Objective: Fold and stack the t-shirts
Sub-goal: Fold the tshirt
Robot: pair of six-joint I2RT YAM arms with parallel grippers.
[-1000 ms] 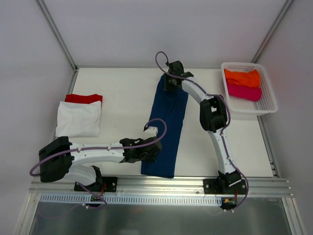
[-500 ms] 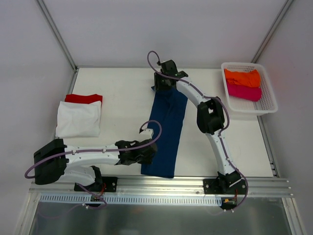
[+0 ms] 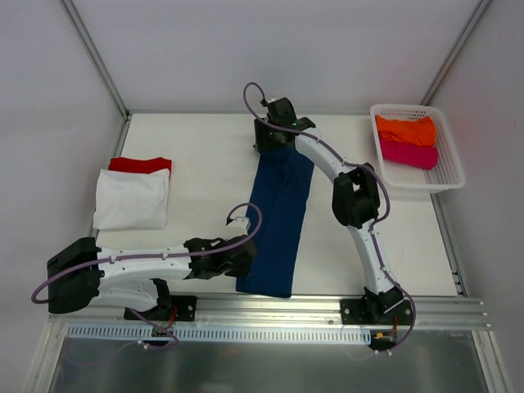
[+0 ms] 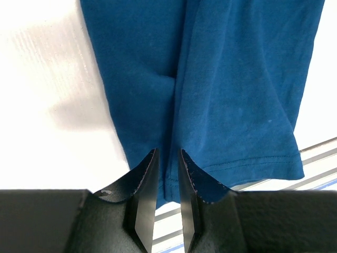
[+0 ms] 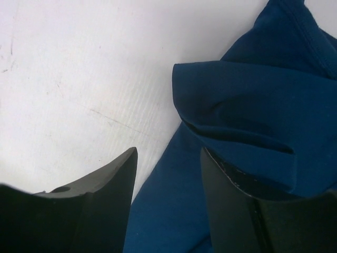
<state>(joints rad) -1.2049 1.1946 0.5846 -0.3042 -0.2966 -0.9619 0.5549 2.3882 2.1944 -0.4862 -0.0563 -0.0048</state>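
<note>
The navy t-shirt lies folded lengthwise as a long strip down the middle of the table. My left gripper sits low at the strip's near left edge. In the left wrist view its jaws stand a narrow gap apart over the hem of the shirt, and nothing is pinched. My right gripper hovers at the far end, where the cloth is bunched. Its jaws are half open above the cloth.
A folded white t-shirt lies on a red one at the left of the table. The white mesh basket at the back right holds an orange tee and a magenta tee. A metal rail runs along the near edge.
My right gripper has opened, let go of the shirt's far end and shifted slightly left. My left arm has drawn back to the left along the shirt's near edge.
</note>
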